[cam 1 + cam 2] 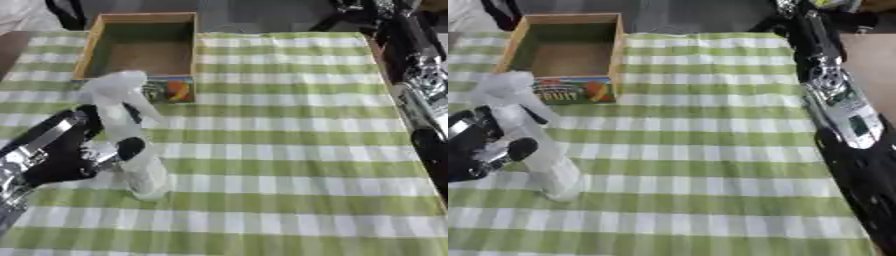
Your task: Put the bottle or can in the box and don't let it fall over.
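1. I see the left hand [66, 152] at about 8 o'clock in the left eye view, coming in from the lower left edge. Its fingers and thumb [129, 147] are open, on either side of a bottle [131, 135].
2. The bottle is clear and pale, blurred in both views. It leans, its top toward 11 o'clock and its base toward 5 o'clock. The base sits low near the green-and-white checked tablecloth [289, 165]; I cannot tell whether it touches the cloth.
3. The box [140, 50] stands at 11 o'clock on the table, open at the top, with wooden walls and a brown floor. A coloured fruit label [575, 91] faces me on its near wall. I see nothing inside it.
4. The bottle is outside the box, on its near side; its top overlaps the near left corner of the box in view.
5. The right arm [837, 107] runs along the right edge, from 1 o'clock down to 4 o'clock. I cannot make out the right hand clearly, so I cannot tell its state.
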Controlling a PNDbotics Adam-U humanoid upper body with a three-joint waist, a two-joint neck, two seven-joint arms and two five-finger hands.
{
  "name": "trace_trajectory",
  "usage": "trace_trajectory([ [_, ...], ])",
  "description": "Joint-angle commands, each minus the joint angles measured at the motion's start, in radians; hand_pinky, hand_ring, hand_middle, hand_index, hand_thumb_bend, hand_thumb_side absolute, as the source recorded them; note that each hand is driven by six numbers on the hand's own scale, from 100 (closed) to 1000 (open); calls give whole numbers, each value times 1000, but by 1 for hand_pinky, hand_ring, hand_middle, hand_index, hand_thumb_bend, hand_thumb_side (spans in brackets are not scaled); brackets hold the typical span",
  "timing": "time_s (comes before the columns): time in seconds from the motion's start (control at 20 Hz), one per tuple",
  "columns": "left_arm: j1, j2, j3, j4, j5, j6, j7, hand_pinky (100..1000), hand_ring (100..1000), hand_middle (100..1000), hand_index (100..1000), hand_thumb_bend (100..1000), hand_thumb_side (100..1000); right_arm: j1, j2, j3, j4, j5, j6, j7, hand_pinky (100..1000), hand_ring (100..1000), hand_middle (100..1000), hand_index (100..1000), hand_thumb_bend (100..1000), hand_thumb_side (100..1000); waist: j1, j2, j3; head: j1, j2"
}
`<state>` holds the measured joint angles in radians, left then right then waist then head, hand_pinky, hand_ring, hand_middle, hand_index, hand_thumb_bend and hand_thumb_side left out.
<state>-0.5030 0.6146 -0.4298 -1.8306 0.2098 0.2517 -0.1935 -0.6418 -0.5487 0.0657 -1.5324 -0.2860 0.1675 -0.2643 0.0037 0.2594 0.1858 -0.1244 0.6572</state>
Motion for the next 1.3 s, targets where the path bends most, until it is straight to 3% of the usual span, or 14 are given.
trace_trajectory([
  [0.05, -12, 9, -2, 0, -5, 3, -2, 1000, 709, 718, 810, 544, 509, -12, -12, -5, -10, -3, -3, 5, 901, 814, 867, 858, 100, 793, 0, -14, -1, 4, -11],
  [0.6, -9, -7, -21, 37, -27, -6, -21, 1000, 714, 735, 816, 555, 509, -13, -12, -5, -11, -3, -4, 8, 901, 814, 867, 858, 100, 792, -2, -12, -2, 4, -13],
  [1.3, -10, -23, -30, 106, -98, -29, -20, 1000, 712, 721, 786, 532, 445, -14, -8, -5, -8, -3, -4, 11, 903, 808, 865, 857, 100, 793, -4, -9, -3, 5, -15],
])
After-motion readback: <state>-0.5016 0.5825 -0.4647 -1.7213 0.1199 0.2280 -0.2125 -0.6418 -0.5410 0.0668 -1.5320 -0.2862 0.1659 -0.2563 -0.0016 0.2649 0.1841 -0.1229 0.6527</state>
